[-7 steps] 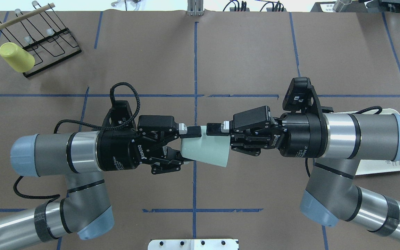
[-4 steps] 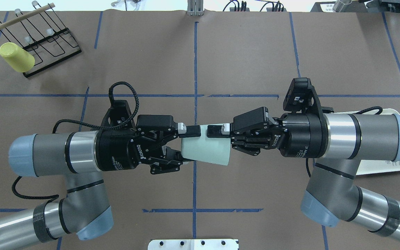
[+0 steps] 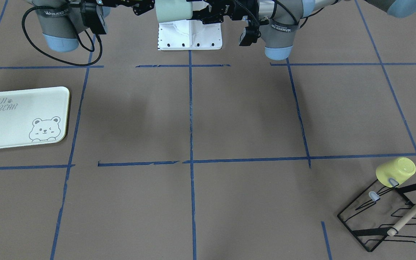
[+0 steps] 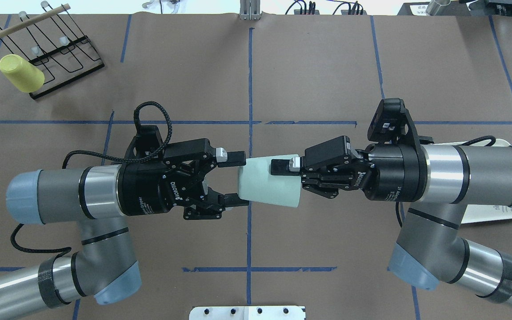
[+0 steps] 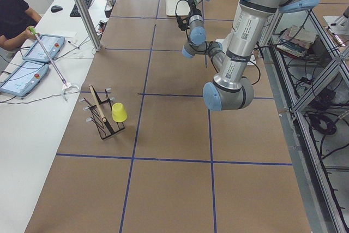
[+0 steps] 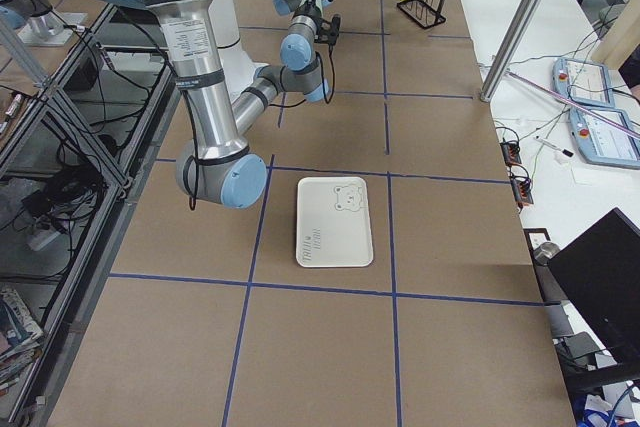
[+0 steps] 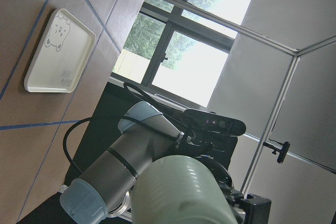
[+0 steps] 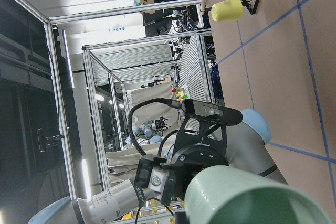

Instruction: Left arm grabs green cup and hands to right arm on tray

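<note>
Cup point(image 4: 267, 184) hangs above surface, pinched at its rim by right tool point(image 4: 285, 173); left tool point(image 4: 239, 179) spread wide about its base, gripping nothing.

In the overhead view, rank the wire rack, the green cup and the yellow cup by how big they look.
1. wire rack
2. green cup
3. yellow cup
The green cup is held above the table, nearer the camera, so the ranking of the two cups is unsure.

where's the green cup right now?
Overhead view, table centre: the green cup is held aloft by the right gripper, with the open left gripper flanking its base.
</note>
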